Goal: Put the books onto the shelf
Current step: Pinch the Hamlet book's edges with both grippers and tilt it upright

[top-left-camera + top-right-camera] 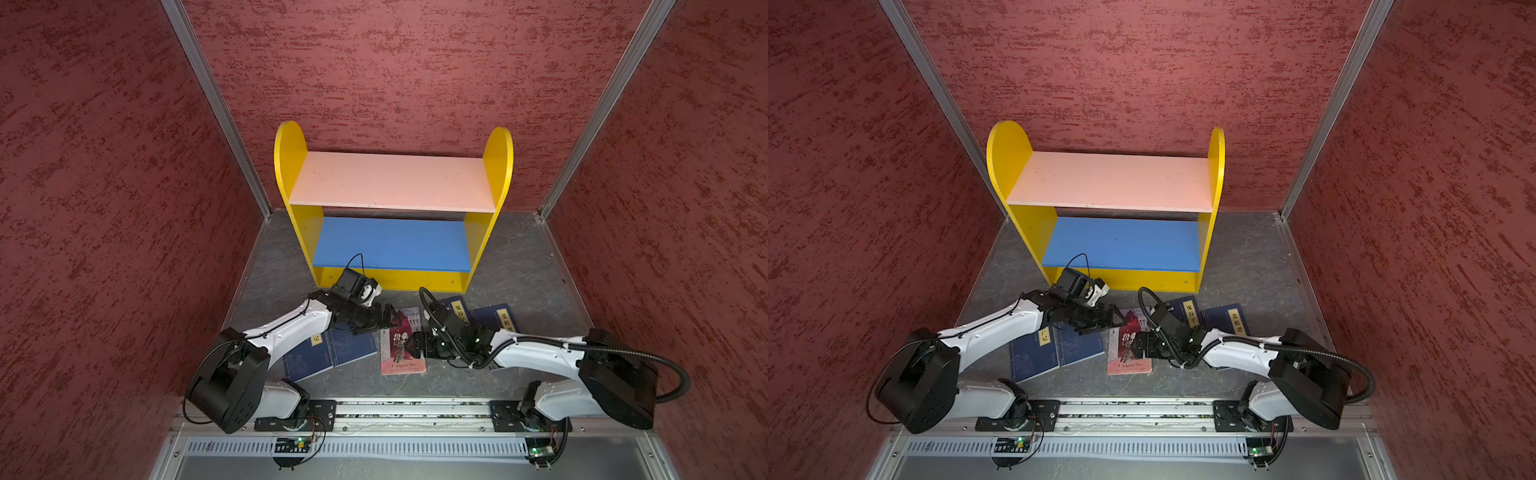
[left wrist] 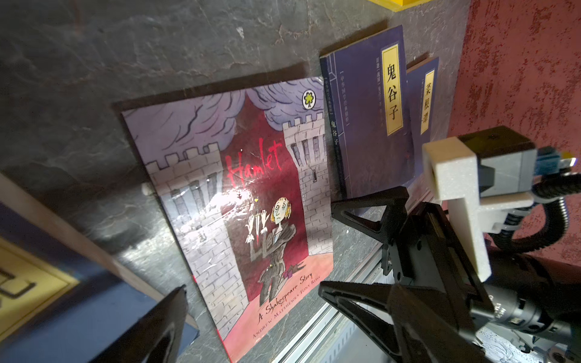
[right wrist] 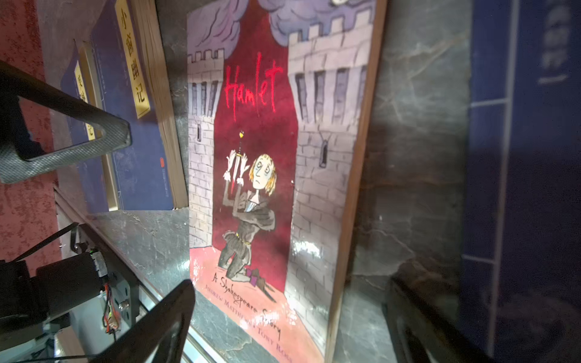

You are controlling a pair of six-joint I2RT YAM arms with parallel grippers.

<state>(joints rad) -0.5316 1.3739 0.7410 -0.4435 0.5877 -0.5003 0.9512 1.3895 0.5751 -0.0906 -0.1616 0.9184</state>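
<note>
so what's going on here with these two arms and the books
Two robot arms are shelving books. The left gripper and right gripper, both open, hang over the red Hamlet book from opposite sides; neither grips it. It lies flat on the floor between navy books. The shelf holds no books yet.

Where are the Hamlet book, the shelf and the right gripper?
Hamlet book [image 2: 239, 213]: left wrist view, middle of its cover.
shelf [image 1: 392, 180]: a top view, bare pink upper board.
right gripper [image 2: 327, 245]: left wrist view, midway between its open fingertips.
</note>
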